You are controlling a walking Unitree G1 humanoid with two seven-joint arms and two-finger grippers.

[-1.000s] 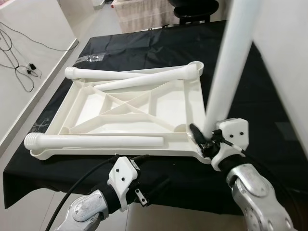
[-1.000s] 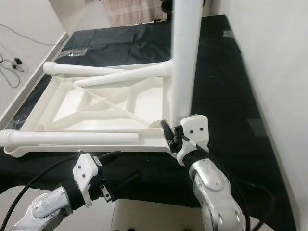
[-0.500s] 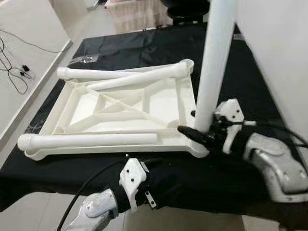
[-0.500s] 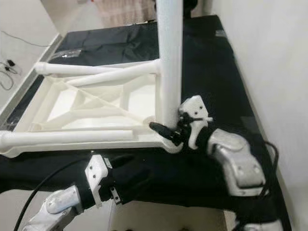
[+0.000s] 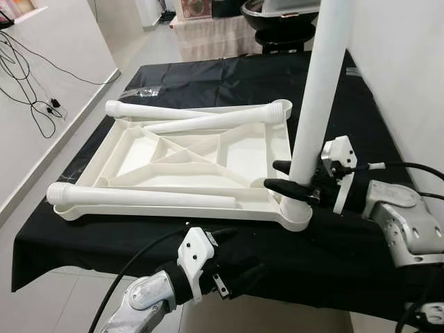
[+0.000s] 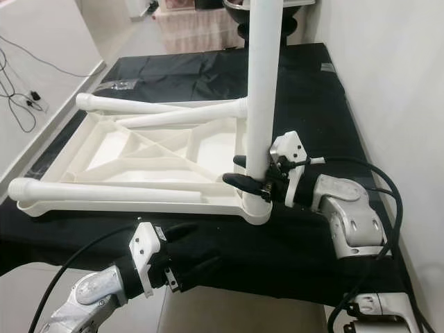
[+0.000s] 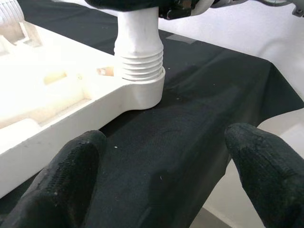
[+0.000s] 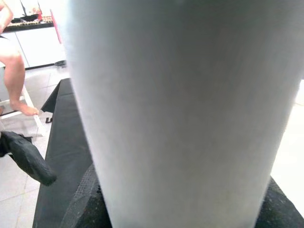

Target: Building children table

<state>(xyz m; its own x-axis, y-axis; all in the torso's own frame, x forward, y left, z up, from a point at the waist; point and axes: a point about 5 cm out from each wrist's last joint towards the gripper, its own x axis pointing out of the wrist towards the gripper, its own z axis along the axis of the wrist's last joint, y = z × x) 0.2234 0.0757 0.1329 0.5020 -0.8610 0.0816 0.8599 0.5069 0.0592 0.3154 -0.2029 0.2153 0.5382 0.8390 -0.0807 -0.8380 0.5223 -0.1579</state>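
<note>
Here, largest to smallest:
Black cloth [image 5: 208, 76]: covers the worktop and drapes over its near edge.
Tabletop [image 5: 139, 149]: white plastic, lying underside up on the cloth, with ribs crossing inside its raised rim.
Upright leg [image 5: 320, 90]: white tube standing in the tabletop's near right corner socket [image 7: 142, 92]; its threaded end sits in the socket collar, some threads showing above it.
Loose legs: one [image 5: 149, 197] lies along the near edge of the tabletop, two more [image 5: 201, 116] lie at the far edge, crossing at a shallow angle.
Right gripper [image 5: 291, 179]: reaches in from the right, its black fingers closed around the upright leg just above the socket; in the right wrist view the tube sits between both pads.
Left gripper [image 7: 166, 190]: low at the front edge of the cloth, below the tabletop, fingers [image 7: 71, 175] spread wide, holding nothing, facing the socket.
Cables [image 5: 28, 76]: dark, hanging against the white wall at the left.
</note>
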